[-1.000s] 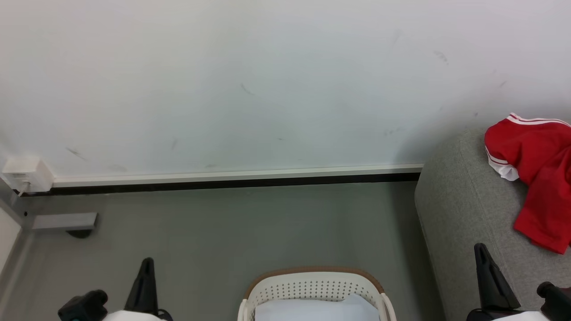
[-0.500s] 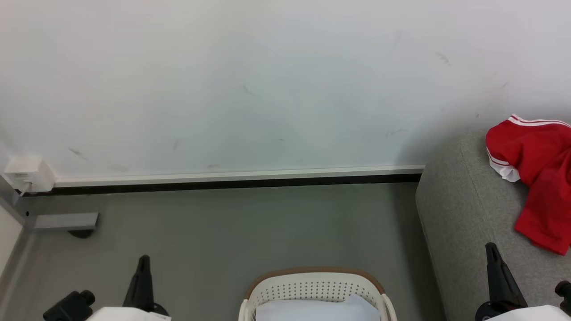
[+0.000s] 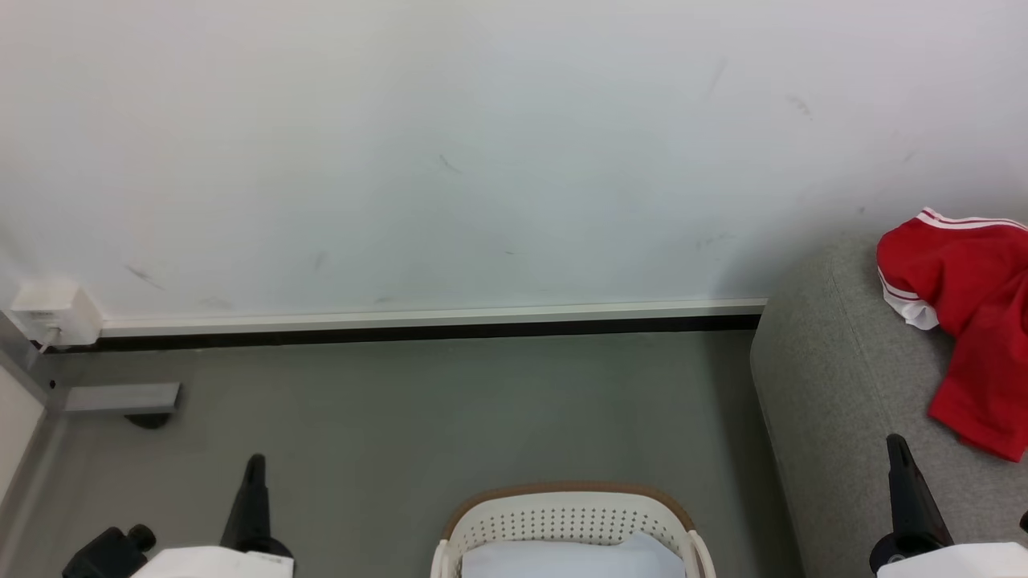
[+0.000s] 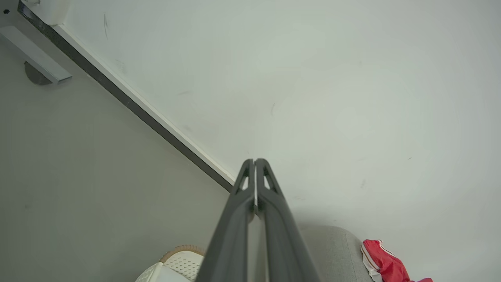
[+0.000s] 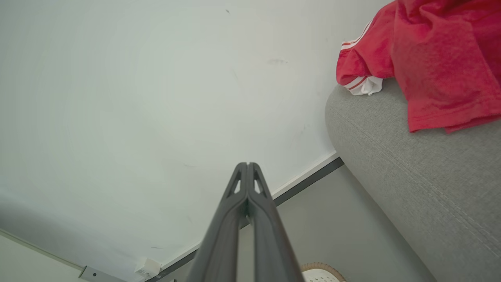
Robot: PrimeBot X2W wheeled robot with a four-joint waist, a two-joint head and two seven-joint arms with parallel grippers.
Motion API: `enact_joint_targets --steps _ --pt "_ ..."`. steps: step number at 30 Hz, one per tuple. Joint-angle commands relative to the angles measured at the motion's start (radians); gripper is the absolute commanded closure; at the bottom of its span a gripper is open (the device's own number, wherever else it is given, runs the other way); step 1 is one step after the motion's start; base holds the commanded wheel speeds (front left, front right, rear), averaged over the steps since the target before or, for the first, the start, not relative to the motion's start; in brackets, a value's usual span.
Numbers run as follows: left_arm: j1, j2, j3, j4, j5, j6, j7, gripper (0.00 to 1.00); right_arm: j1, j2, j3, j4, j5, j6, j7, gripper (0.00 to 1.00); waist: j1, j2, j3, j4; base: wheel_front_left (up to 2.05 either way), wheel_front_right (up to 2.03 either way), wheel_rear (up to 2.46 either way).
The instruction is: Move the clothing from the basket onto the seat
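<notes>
Left fingers (image 3: 255, 475) and right fingers (image 3: 899, 451) pinched together, empty; I'd open them wide over the basket (image 3: 562, 490) before dipping in.

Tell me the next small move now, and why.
Probably bend to look down into the basket: it is cut off at the picture's bottom edge, something pale inside. Red clothing lies on the seat; left gripper and right gripper are shut, empty.
</notes>
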Motion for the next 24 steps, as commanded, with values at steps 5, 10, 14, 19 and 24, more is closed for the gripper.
enact_joint_targets --steps 5,10,14,19,24 --pt "-0.023 0.008 0.01 -0.021 -0.092 -0.006 0.021 1.0 -0.03 -0.003 -0.015 -0.004 0.082 -0.001 0.019 1.0 0.0 -0.0001 -0.001 0.002 0.0 0.0 0.0" --pt "-0.025 0.008 0.013 -0.026 -0.149 -0.007 0.037 1.0 -0.033 -0.002 -0.022 -0.002 0.138 -0.001 0.032 1.0 0.0 -0.0001 -0.002 0.003 0.0 0.0 0.0" --pt "-0.026 0.009 0.016 -0.029 -0.192 -0.008 0.048 1.0 -0.035 -0.001 -0.027 0.0 0.181 -0.001 0.043 1.0 0.0 -0.0001 -0.003 0.004 0.0 0.0 0.0" --pt "-0.028 0.009 0.019 -0.034 -0.245 -0.01 0.064 1.0 -0.038 -0.001 -0.034 0.002 0.233 -0.001 0.055 1.0 0.0 -0.0001 -0.004 0.005 0.0 0.0 0.0" --pt "-0.029 0.009 0.023 -0.038 -0.297 -0.011 0.078 1.0 -0.042 0.0 -0.039 0.004 0.282 -0.001 0.066 1.0 0.0 -0.0001 -0.005 0.007 0.0 0.0 0.0"
